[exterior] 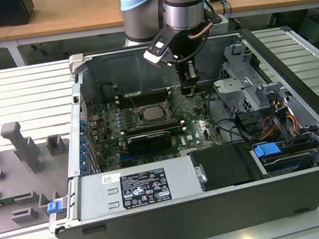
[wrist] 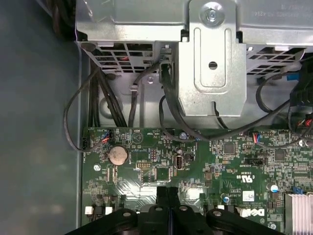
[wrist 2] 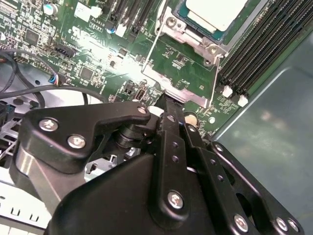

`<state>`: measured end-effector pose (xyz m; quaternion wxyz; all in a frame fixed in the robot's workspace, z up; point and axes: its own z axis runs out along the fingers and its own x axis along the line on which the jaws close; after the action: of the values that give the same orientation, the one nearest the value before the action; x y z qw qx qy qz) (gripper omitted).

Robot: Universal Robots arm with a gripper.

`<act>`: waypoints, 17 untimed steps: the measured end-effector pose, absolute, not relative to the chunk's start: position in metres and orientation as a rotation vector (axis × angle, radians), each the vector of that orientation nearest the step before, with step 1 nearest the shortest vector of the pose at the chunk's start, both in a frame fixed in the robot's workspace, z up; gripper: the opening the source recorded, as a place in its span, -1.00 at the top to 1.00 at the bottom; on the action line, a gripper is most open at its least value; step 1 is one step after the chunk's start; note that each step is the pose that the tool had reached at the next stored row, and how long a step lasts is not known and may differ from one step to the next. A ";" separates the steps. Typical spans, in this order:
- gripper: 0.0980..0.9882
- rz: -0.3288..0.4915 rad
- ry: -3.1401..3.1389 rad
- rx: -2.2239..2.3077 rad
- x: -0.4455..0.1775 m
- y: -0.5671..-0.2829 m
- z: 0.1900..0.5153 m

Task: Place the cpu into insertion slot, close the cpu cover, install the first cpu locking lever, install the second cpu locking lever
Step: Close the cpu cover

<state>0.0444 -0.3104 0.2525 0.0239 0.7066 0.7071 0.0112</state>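
Note:
The cpu [exterior: 151, 113] lies silver face up in the insertion slot [wrist 2: 195, 41] on the green board, and its top [wrist 2: 215, 12] also appears in the second wrist view. The cpu cover [wrist 2: 183, 92] is a thin silver frame that stands raised off its hinge, with green board visible through its window. Its free edge leans toward my gripper [wrist 2: 166, 103]. My gripper [exterior: 189, 92] hangs just to the exterior view's right of the socket. Its black fingers [wrist: 168, 193] are pressed together with nothing between them, and the tips sit right at the cover's free edge.
A metal drive cage [exterior: 242, 81] with black cables [wrist: 98, 98] stands close beside the gripper. Long black memory slots [wrist 2: 254, 54] flank the socket. The power supply [exterior: 134, 188] fills the case front. Grey fixtures [exterior: 23, 148] stand outside the case on the exterior view's left.

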 end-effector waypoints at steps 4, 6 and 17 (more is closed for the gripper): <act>0.98 0.035 2.188 2.187 0.041 -0.310 0.252; 0.98 0.035 2.188 2.187 0.039 -0.310 0.252; 0.98 0.035 2.188 2.187 0.031 -0.310 0.252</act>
<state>0.0306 -0.3104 0.2523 0.0239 0.7066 0.7071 0.0112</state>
